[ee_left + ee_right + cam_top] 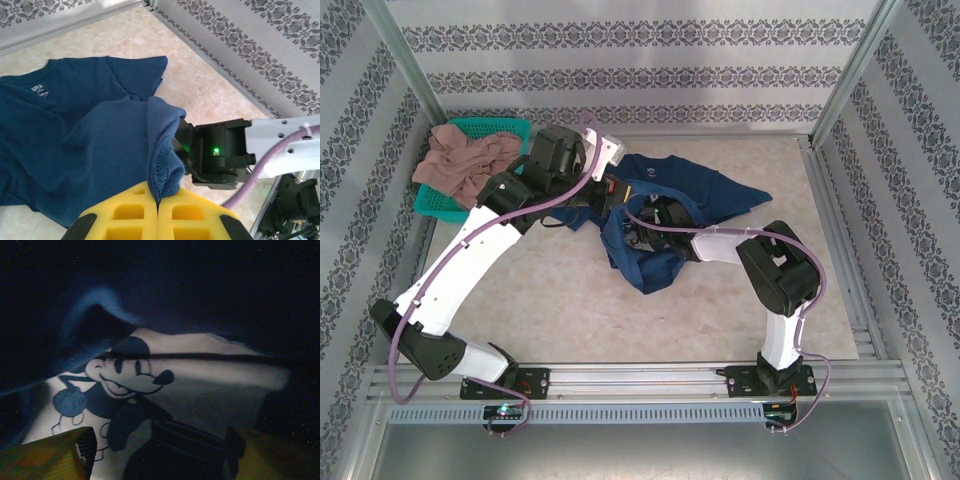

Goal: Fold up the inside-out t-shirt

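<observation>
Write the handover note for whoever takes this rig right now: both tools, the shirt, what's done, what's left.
Left tool: shut on a bunched edge of the navy t-shirt.
Right tool: open, pushed inside the shirt, with the cartoon print lying in front of it.
Shirt: crumpled in the middle of the table, not flat. The pinkish garment sits in the teal basket at the far left corner.
Done: no fold yet.
Left: draw the right tool out, spread the shirt flat, then fold it.

On desk (550,300) toward 12 o'clock: t-shirt (705,185). At 10 o'clock: basket (516,127), garment (465,160) inside. At t-shirt's 9 o'clock edge: left pincer (157,210); underneath: right pincer (157,442).
</observation>
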Controlling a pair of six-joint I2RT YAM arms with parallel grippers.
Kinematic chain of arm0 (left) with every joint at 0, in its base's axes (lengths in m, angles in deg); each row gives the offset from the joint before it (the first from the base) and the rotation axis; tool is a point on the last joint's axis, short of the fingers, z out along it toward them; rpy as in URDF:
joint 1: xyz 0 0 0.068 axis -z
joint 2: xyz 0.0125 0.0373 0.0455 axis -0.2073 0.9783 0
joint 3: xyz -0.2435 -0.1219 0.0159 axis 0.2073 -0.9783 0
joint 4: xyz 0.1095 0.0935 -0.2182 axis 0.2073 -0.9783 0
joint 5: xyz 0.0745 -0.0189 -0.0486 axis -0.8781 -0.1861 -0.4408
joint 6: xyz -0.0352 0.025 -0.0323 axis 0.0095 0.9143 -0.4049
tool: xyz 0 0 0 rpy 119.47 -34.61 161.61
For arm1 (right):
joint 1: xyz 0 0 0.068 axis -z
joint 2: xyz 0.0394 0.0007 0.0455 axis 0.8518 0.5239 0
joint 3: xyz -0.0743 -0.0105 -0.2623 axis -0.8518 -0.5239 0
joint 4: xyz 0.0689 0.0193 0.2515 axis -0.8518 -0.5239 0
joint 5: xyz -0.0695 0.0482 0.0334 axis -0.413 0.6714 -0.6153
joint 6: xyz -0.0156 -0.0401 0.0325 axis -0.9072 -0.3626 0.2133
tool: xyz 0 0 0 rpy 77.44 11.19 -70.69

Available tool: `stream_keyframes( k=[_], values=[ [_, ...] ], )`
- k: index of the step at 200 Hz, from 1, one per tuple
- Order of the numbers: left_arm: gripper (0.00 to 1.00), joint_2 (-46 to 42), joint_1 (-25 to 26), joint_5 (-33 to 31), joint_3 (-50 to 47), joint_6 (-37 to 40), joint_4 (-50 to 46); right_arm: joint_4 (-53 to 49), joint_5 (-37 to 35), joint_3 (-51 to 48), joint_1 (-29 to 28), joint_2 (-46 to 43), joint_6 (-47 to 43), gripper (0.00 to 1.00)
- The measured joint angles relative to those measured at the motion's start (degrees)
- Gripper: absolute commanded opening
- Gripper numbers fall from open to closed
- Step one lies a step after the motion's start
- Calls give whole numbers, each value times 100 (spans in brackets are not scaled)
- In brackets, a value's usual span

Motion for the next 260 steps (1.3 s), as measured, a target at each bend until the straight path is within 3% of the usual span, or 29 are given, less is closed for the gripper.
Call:
stream_keyframes(
  k=[58, 102, 135, 189, 236, 250, 260],
  values=[
    [0, -90, 0, 787, 96, -83, 262, -470, -428, 892, 20, 531, 122, 73],
    [0, -50, 0, 1064, 820, -166, 546, -1200, -562, 1764, 24, 1080, 111, 91],
    [0, 20, 0, 1005, 1224, -160, 619, -1816, -485, 2317, 63, 1392, 76, 92],
    [0, 247, 0, 328, 1377, -140, 614, -2924, -164, 2822, 170, 1576, 96, 79],
    [0, 240, 2, 107, 1318, -138, 621, -3985, 72, 3418, 136, 1753, 103, 70],
    [0, 197, 0, 61, 1198, -136, 634, -4153, 157, 3532, 125, 1812, 81, 51],
    [0, 166, 0, 35, 1108, -131, 636, -4308, 212, 3729, 118, 1915, 142, 46]
  ],
)
